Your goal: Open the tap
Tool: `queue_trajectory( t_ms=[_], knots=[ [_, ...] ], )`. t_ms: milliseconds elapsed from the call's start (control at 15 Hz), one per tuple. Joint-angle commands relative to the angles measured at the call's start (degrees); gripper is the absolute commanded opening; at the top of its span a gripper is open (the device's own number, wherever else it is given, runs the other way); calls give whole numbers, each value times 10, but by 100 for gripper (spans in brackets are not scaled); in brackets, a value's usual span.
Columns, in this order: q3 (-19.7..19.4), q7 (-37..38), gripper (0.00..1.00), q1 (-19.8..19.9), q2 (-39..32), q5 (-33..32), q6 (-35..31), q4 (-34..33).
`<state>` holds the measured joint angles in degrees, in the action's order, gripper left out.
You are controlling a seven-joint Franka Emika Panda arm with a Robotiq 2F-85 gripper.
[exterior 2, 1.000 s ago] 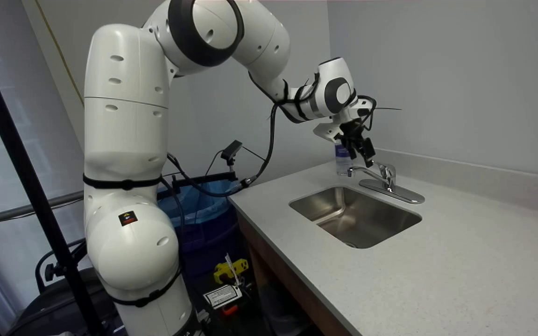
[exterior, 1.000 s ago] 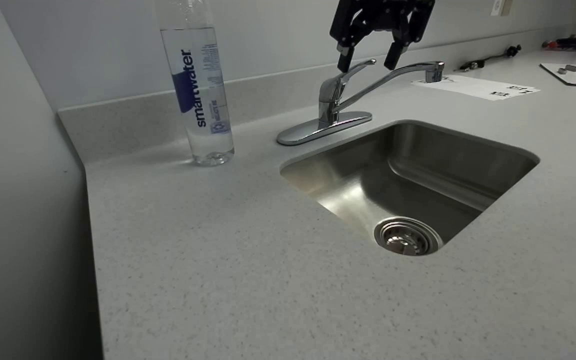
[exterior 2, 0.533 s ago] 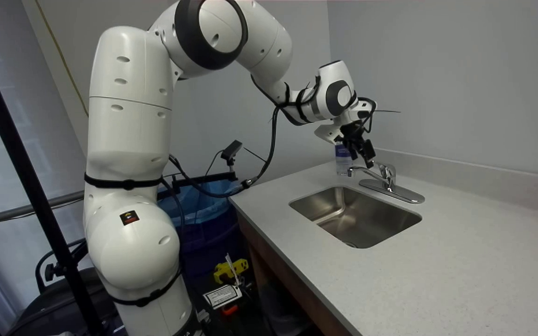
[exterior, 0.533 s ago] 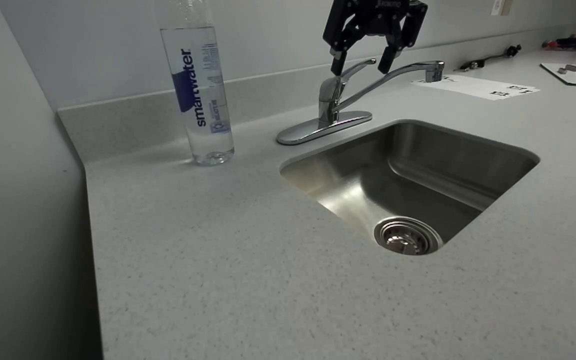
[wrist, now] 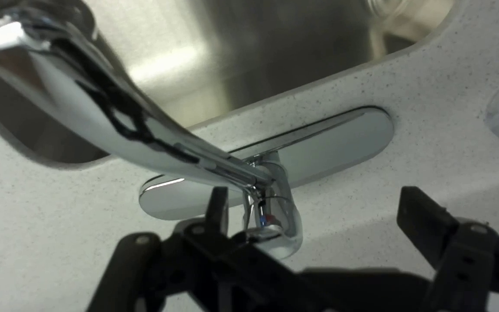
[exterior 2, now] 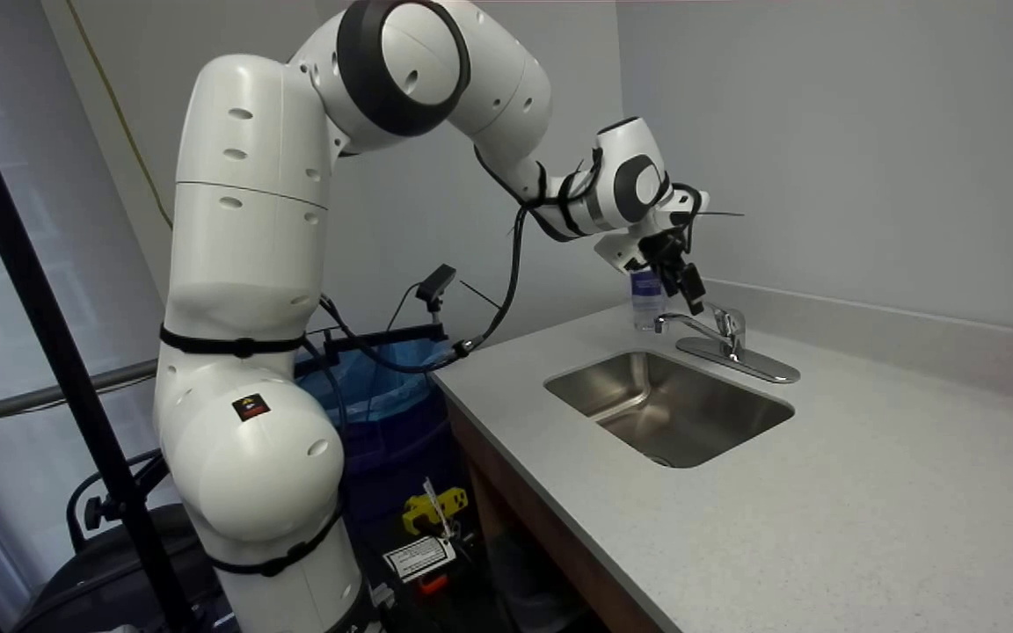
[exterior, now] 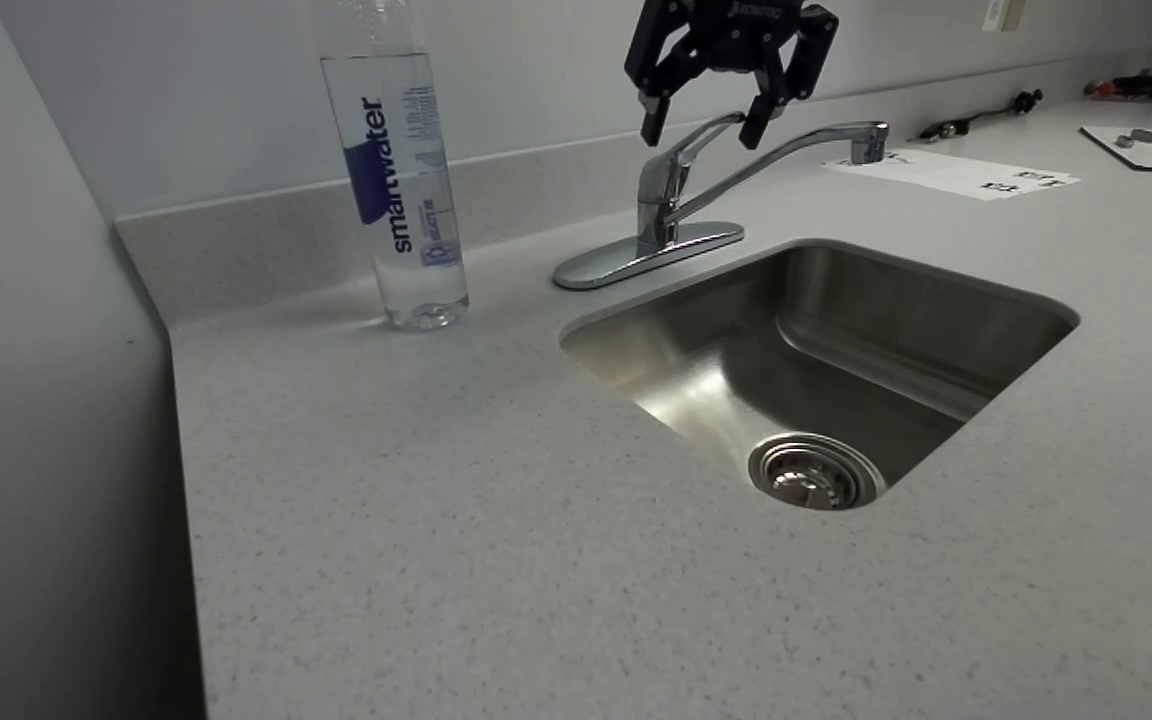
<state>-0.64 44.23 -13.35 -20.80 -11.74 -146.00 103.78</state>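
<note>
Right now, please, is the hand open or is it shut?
Open. In the wrist view, the hand has its fingers apart; in an exterior view, the lever shows between their tips. I cannot tell if they touch it.

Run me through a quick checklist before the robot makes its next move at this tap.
1. Jaws open: ok, spread apart.
2. Lever lined up between jaws: ok, nearer one of them.
3. Jaws touching lever: cannot tell, too close to judge.
4. Spout over sink: ok in the wrist view.
5. Water running: not ok, no stream visible.
6. Bottle apart from jaws: ok, upright off to one side.
</note>
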Motion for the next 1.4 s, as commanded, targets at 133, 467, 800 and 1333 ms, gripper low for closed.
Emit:
queue_trajectory(
  t_ms=[133, 467, 800, 1333],
  knots=[
    [-44, 102, 97, -30, -13, -41, -57, -25],
    [-64, 163, 98, -39, -17, -68, -67, -40],
    [-62, 166, 100, -35, -13, -84, -61, -35],
    [-42, 114, 100, -27, -23, -68, -27, -32]
  ],
)
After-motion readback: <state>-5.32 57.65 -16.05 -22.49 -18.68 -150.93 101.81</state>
